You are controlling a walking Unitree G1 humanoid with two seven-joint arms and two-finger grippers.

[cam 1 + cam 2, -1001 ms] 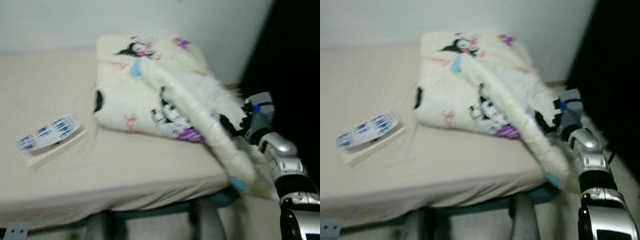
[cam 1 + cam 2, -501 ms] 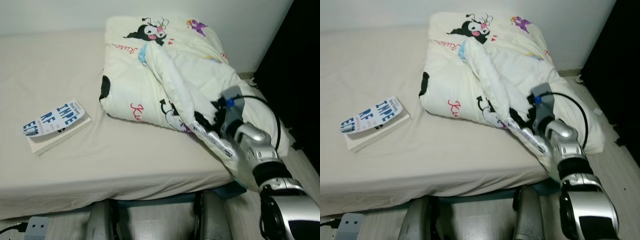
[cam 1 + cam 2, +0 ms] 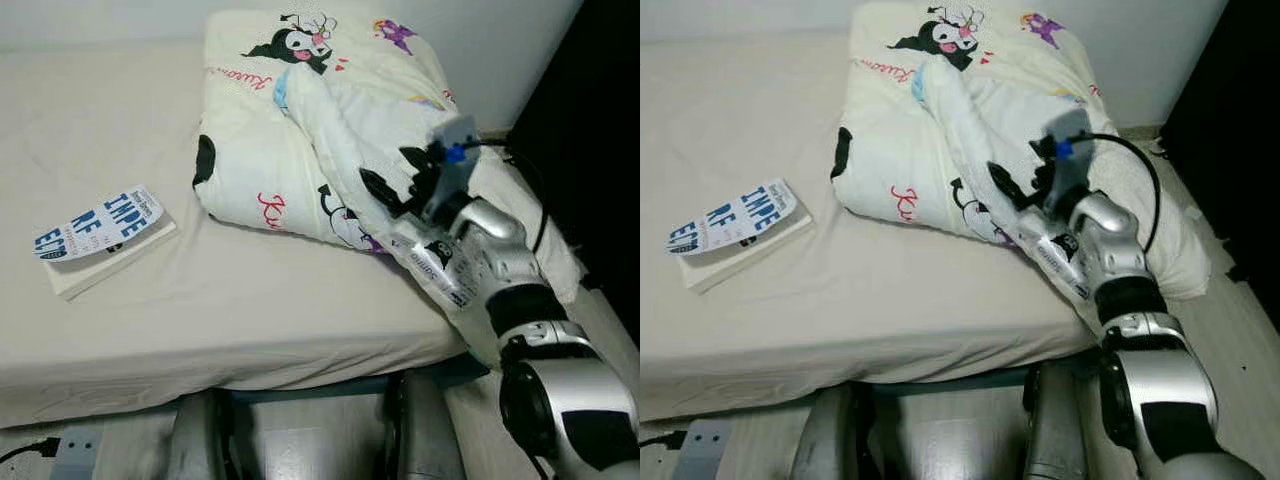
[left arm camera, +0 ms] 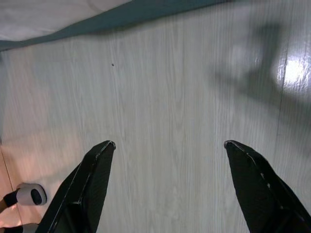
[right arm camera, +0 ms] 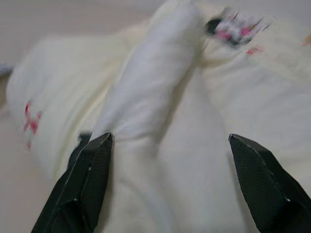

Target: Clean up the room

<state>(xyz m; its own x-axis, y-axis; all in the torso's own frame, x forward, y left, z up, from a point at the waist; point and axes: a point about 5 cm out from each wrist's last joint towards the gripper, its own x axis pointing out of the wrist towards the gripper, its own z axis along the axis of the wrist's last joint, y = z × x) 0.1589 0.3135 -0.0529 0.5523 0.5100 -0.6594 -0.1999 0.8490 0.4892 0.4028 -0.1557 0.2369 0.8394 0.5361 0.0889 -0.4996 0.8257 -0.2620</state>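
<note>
Left eye view shows the big bed (image 3: 250,320) with the rumpled cartoon blanket (image 3: 300,120) piled on its far right part, and a book (image 3: 95,235) lying well apart on the sheet. My right gripper (image 3: 395,180) hangs over the blanket's long fold with its fingers spread wide and empty, and I think I am about to tidy the blanket, so next I must drop down and pinch that fold. My left gripper (image 4: 167,187) dangles wide apart above the floor (image 4: 170,87).

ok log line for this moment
right gripper: open, over the cream cartoon-print quilt | left gripper: open, idle above floor | blue-and-white book: on the beige bed
</note>
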